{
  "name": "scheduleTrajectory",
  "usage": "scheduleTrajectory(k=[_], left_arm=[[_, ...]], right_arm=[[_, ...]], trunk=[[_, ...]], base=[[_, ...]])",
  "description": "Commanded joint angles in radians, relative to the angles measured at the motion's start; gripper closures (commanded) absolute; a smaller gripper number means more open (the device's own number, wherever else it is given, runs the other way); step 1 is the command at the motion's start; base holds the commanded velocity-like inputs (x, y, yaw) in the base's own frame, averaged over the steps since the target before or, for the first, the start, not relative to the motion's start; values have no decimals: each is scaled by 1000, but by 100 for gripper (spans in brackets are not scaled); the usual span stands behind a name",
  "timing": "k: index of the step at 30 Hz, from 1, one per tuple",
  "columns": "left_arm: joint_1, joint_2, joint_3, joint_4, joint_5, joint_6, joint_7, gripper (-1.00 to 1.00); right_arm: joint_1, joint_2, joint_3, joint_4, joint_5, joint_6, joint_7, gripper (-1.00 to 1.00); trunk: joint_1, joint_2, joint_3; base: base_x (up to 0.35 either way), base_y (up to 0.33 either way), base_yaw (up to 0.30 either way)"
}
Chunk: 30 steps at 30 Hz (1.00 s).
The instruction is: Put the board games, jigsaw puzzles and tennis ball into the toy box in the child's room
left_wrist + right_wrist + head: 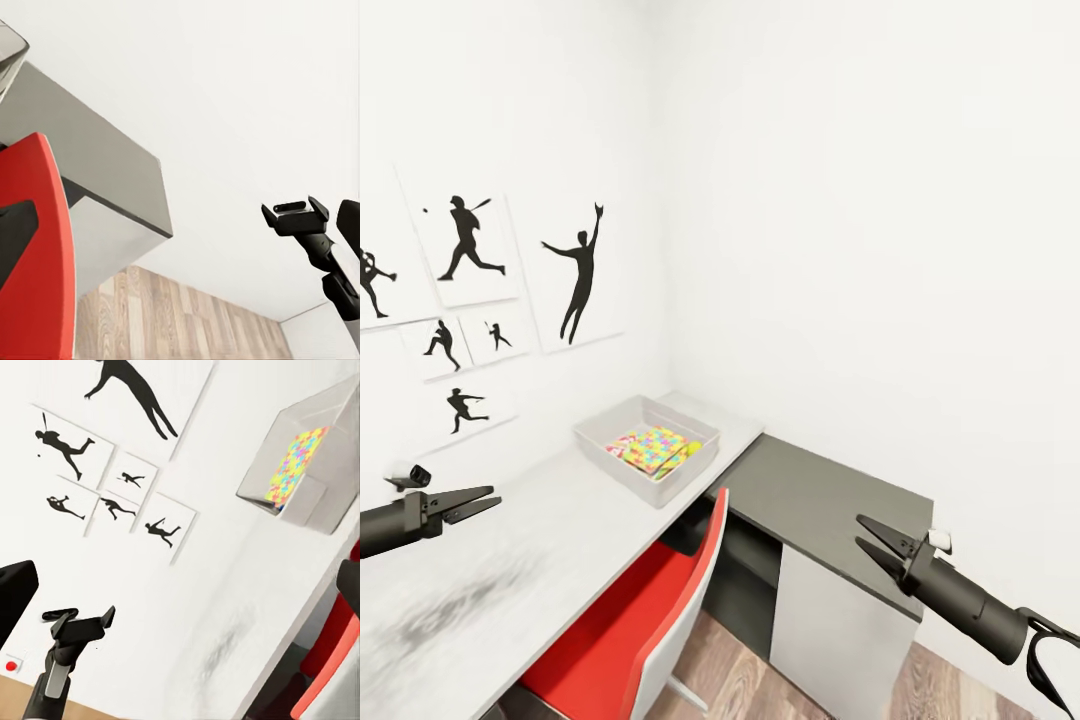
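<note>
**Both end effectors empty over table, puzzles already in toy box**

Head view, left to right. Wall prints (pixel 470 250) of black baseball-player silhouettes at 10 o'clock on the white wall. Left end effector (pixel 488 501) at 9 o'clock, hovering over the pale table (pixel 510 560), fingers wide apart, holding nothing. Table surface near it is bare with a grey smudge. Toy box (pixel 598 445) sits near frame centre on the far end of the pale table top, close to the corner wall. Inside it lie the jigsaw puzzles (pixel 655 448), multicoloured, stacked or overlapping; cannot tell how many. Red chair (pixel 650 610) at 6 o'clock, tucked under the table edge, just below the toy box. Lower dark grey table section (pixel 820 505) at 4 o'clock with a white panel under it. Right end effector (pixel 877 540) at 4 o'clock, over the edge of the dark section, fingers spread in a partly open V, empty. Wood-plank floor (pixel 760 680) at 5 o'clock.

Right wrist view: toy box (pixel 330 502) at 2 o'clock with puzzles (pixel 296 461) inside, left end effector (pixel 88 624) at 8 o'clock. Left wrist view: right end effector (pixel 294 214) at 4 o'clock, parted and empty, red chair (pixel 37 255) at 8 o'clock.
</note>
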<state>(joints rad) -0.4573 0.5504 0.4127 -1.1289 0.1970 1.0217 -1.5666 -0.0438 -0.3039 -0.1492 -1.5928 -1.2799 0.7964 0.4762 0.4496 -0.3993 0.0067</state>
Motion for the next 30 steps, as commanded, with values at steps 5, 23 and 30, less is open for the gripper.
scheduleTrajectory(k=[5,23,30], left_arm=[[0,0,0,0,-1,11,-4,-100],[0,0,1,0,-1,11,-4,-100],[0,0,2,0,-1,11,-4,-100]], right_arm=[[-1,0,-1,1,-1,6,1,-100],[-1,0,-1,1,-1,6,2,-100],[-1,-1,0,1,-1,6,1,-100]], trunk=[[0,-1,4],[0,-1,18],[0,-1,19]], base=[[0,0,-244],[-84,0,-226],[-39,0,-37]])
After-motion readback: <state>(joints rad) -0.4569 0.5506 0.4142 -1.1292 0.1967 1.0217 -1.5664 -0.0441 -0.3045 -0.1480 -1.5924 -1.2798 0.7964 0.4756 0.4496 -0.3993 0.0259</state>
